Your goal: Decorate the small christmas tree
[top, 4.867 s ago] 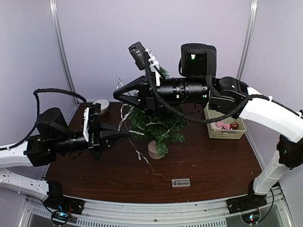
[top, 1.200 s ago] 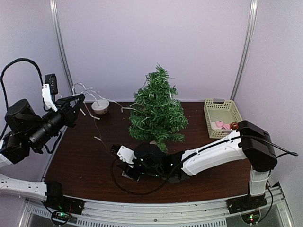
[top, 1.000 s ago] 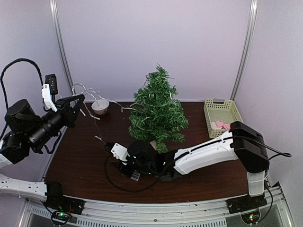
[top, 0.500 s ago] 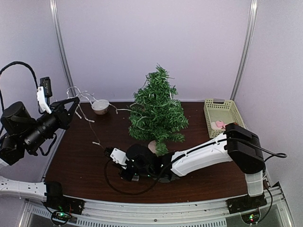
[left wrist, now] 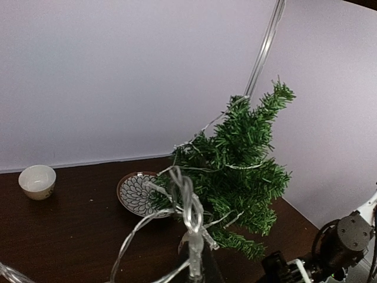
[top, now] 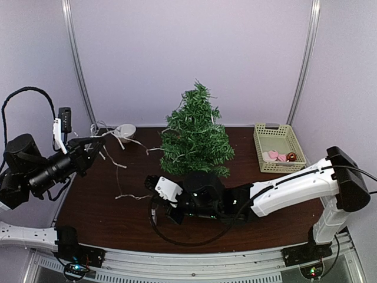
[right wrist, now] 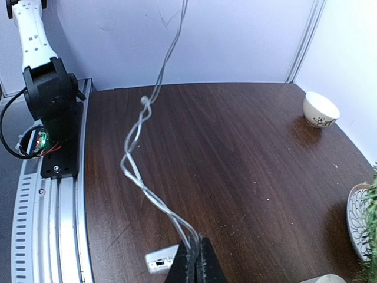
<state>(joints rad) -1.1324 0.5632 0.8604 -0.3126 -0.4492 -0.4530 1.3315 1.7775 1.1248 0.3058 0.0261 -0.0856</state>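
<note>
My right end effector point(right wrist: 195, 259) is pinched shut on the light string point(right wrist: 140, 159). It sits low over the table point(right wrist: 235, 153), in front of the small christmas tree point(top: 195, 134) and just beside the string's clear battery box point(right wrist: 160, 260). My left end effector point(left wrist: 192, 262) is clamped on the same string, raised well to the left of the tree. The tree stands upright at the middle back of the table, with a few loops of string already lying across its branches.

The danger I see is tension. If my two holds pull apart, the wire caught in the branches could tip or drag the tree. The slack hanging left of the tree could also snag the cup point(top: 125, 131) there, or the thin wire could slip from my grip.
</note>
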